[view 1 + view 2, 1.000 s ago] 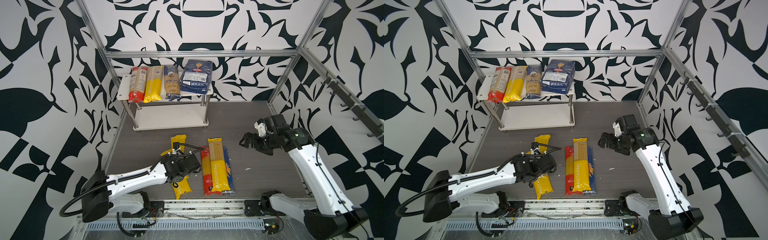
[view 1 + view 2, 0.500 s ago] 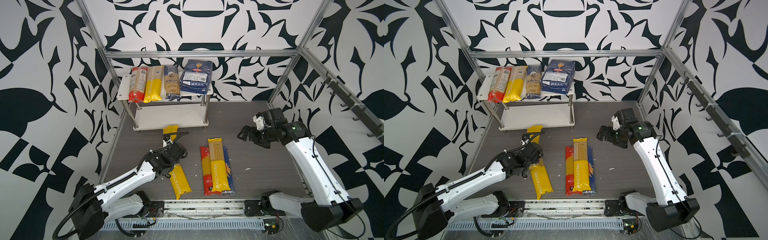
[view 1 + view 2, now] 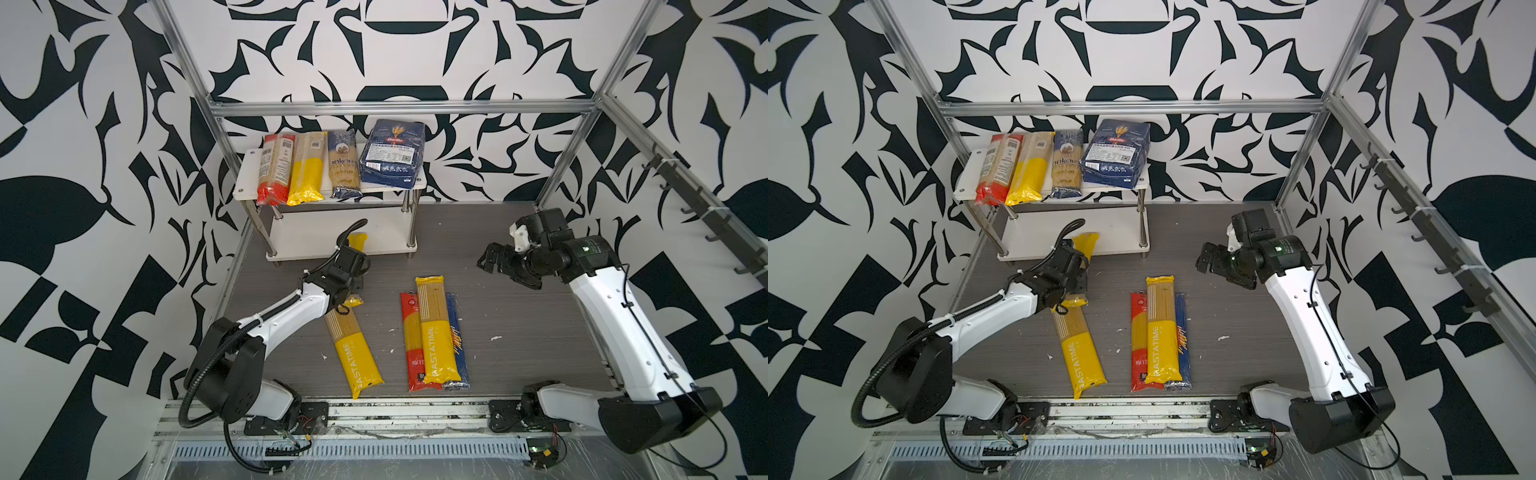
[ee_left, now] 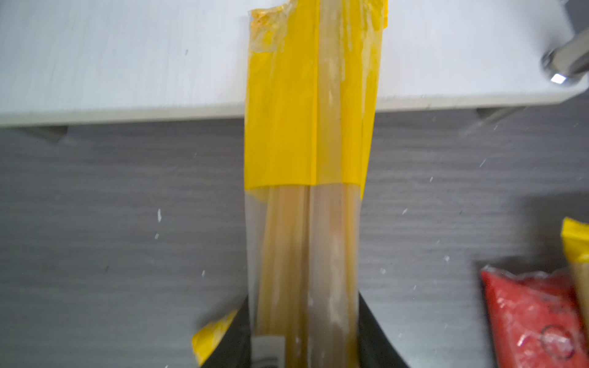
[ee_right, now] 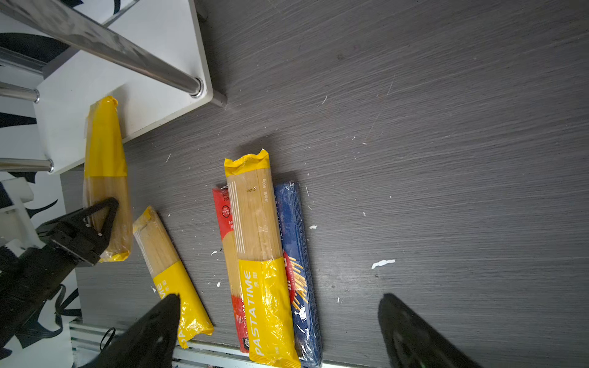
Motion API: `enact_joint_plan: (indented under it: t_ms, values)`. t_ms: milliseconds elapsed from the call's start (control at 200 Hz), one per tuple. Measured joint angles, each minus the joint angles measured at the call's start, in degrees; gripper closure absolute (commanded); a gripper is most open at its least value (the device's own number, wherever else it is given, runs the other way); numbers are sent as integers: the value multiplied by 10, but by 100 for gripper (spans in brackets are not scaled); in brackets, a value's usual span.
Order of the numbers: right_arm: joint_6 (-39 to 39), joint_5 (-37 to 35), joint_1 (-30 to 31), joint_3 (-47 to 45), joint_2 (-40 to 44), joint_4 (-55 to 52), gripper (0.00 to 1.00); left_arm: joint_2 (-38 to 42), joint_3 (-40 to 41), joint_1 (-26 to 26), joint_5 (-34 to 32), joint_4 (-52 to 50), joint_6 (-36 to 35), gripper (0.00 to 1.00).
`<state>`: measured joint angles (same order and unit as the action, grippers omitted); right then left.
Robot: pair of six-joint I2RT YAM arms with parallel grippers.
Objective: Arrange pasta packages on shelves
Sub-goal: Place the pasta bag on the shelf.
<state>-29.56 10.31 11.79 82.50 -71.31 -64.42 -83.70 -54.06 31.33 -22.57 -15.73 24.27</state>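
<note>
**Pack being brought to the rack.** A yellow spaghetti pack (image 4: 306,127) is gripped on its clear part by the narrowed jaws of the left arm (image 3: 291,307), left of centre in both top views. Its yellow end lies over the front edge of the lower board (image 3: 316,245) of the rack (image 3: 412,220); whether it touches cannot be told.

The pack is held lengthwise toward the rack, presumably so that it can be slid in between the boards. The upper board (image 3: 248,174) is already filled by four packs laid side by side:

- a red pack (image 3: 274,174);
- a yellow one (image 3: 307,170);
- a blue-and-beige pack (image 3: 343,164) lettered roughly "ankora";
- a wide blue bag (image 3: 392,158) marked "Barilla".

Four packs are left on the bench (image 3: 519,332):

- A lone yellow pack (image 3: 353,349) is seen at lower centre.
- Beside it, a red bench pack (image 3: 409,340), a middle yellow pack (image 3: 436,328) and a blue bench pack (image 3: 457,336) are pressed together.

"PASTATIME" and "500g" are read on the middle yellow pack, and the same name, partly hidden, on the lone one.

The jaws of the right arm (image 3: 602,307) are spread wide and empty above the bench at the right, apparently kept clear.
</note>
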Motion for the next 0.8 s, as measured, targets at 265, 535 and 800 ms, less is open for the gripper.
enact_joint_plan:
  t_ms: [265,535,800]
  values:
    - [-9,-29,0,3,0,-1,1,-62,-50,-33,30,67,-33,100]
    - [-14,-61,-1,40,-1,-20,0,-129,-63,-51,44,141,-38,100]
    - [-18,-91,-1,66,0,-53,0,-183,-118,-56,61,179,-38,100]
